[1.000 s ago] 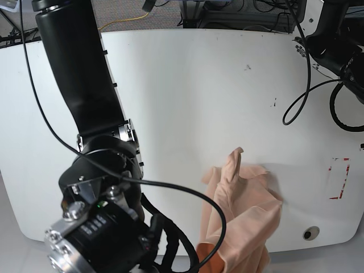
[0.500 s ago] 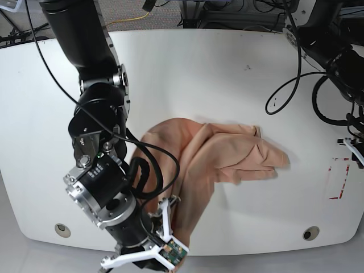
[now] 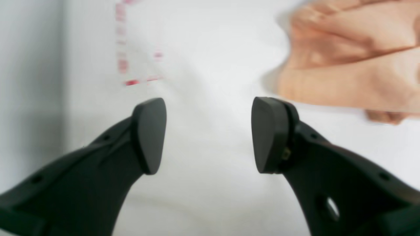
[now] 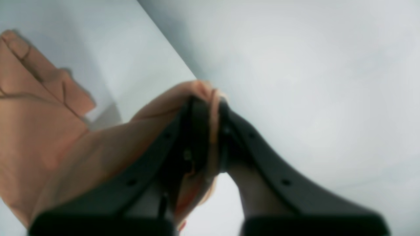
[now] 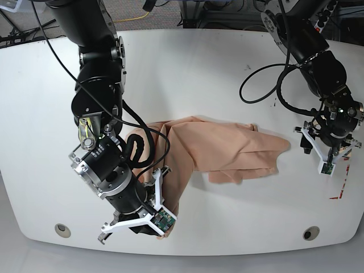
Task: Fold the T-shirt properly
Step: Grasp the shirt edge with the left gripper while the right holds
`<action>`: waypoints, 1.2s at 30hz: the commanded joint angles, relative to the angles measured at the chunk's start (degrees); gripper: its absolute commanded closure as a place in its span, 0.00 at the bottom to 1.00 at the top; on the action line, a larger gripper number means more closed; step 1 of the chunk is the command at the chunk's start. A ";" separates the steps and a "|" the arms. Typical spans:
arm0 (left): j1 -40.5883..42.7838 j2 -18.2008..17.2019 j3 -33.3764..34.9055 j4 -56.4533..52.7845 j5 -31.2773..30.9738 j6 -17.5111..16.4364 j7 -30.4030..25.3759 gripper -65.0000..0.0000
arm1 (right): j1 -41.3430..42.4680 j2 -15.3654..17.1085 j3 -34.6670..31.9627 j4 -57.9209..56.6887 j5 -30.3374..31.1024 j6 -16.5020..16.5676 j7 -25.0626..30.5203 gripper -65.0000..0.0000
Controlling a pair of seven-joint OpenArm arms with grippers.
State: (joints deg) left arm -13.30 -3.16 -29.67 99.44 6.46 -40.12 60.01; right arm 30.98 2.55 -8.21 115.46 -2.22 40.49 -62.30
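The peach T-shirt [image 5: 227, 151] lies wrinkled and stretched out across the middle of the white table [image 5: 187, 74]. One end of it trails down toward the front edge. There my right gripper [image 5: 162, 230] is shut on a fold of the cloth, and the right wrist view shows the pinched T-shirt [image 4: 42, 131] between the shut right gripper [image 4: 210, 127]. My left gripper [image 5: 316, 149] hovers just right of the shirt's free end, apart from it. In the left wrist view the left gripper [image 3: 210, 134] stands open over bare table, with the T-shirt [image 3: 354, 65] at upper right.
Red tape marks [image 5: 340, 190] sit near the table's right front corner, also seen as red marks [image 3: 131, 65] past the left gripper. Two round holes [image 5: 310, 233] are near the front edge. A black cable [image 5: 267, 85] loops over the table at the right.
The shirt, bunched at the front edge a second ago, now lies pulled out across the middle. My right arm has drawn back leftward with its end. The left arm has moved in from the right.
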 commanded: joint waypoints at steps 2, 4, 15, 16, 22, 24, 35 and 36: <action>-1.16 1.00 0.26 -4.01 -0.26 0.12 -6.34 0.41 | 0.80 0.84 0.25 0.89 0.68 -0.49 1.51 1.00; -1.25 1.00 0.26 -7.26 -0.26 0.12 -7.57 0.41 | 0.27 0.93 0.25 0.89 0.50 -0.49 1.69 1.00; -3.36 -0.49 0.18 -22.12 -7.03 0.12 -12.84 0.41 | -0.96 1.10 0.25 0.89 0.42 -0.49 1.86 1.00; -3.62 -0.49 0.26 -23.09 -7.03 0.12 -13.46 0.41 | -1.05 1.10 0.25 0.89 0.42 -0.49 1.86 1.00; -6.17 -0.58 0.00 -28.98 -7.03 0.12 -14.16 0.41 | -1.14 1.10 0.25 0.89 0.42 -0.49 1.86 1.00; -6.70 -0.67 0.00 -30.03 -7.03 0.12 -14.25 0.41 | -1.14 1.10 0.25 0.89 0.42 -0.49 1.86 1.00; -6.96 -0.67 0.26 -34.78 -7.03 0.12 -14.25 0.41 | -1.14 1.10 0.25 0.89 0.42 -0.49 1.86 1.00; -6.96 -0.67 0.26 -35.22 -7.03 0.12 -14.25 0.42 | -1.14 1.10 0.51 0.89 0.42 -0.49 1.86 1.00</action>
State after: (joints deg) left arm -18.92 -3.33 -29.56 64.47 0.01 -39.99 45.89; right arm 28.32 3.68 -8.19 115.44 -1.74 40.51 -61.71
